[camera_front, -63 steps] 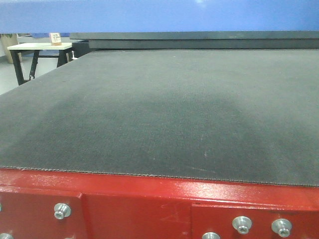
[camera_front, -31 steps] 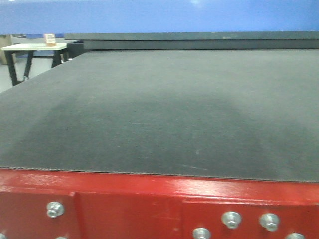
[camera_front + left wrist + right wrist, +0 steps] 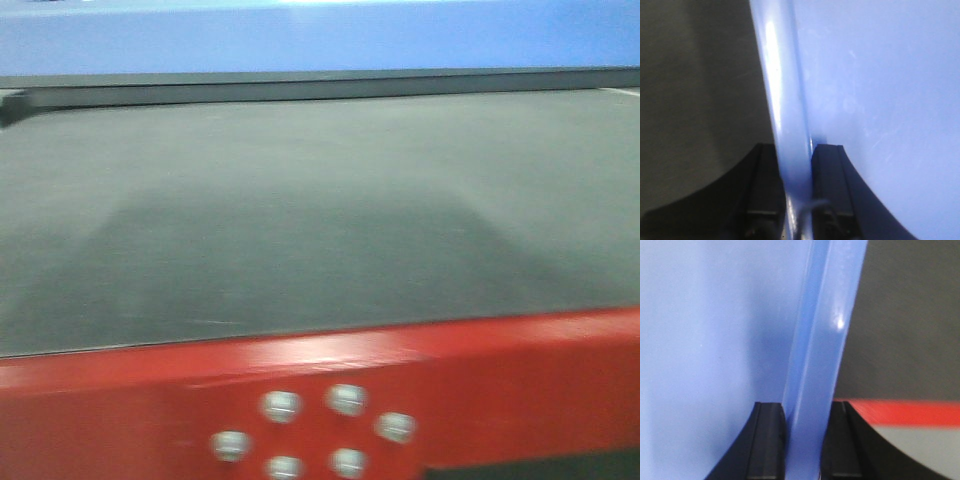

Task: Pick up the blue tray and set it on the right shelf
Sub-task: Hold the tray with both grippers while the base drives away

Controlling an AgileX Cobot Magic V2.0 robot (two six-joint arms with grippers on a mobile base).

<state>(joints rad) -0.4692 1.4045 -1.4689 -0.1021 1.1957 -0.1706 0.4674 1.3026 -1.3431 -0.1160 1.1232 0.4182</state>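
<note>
The blue tray [image 3: 320, 40] hangs as a light-blue band across the top of the front view, above the table. In the left wrist view my left gripper [image 3: 794, 152] is shut on the blue tray's [image 3: 880, 100] glossy rim, one black finger on each side. In the right wrist view my right gripper [image 3: 807, 410] is likewise shut on the opposite rim of the tray [image 3: 705, 330]. The right shelf is out of view.
Below the tray lies a red-framed table [image 3: 500, 365] with a dark mat top [image 3: 320, 220] and a cluster of bolts [image 3: 310, 430] on its front. The right wrist view shows the mat [image 3: 910, 315], the red edge [image 3: 905, 412] and grey floor [image 3: 925, 450].
The front view has swung right and is blurred. The small white table at the back left has slid out of frame, and the red edge now tilts. Tray still held.
</note>
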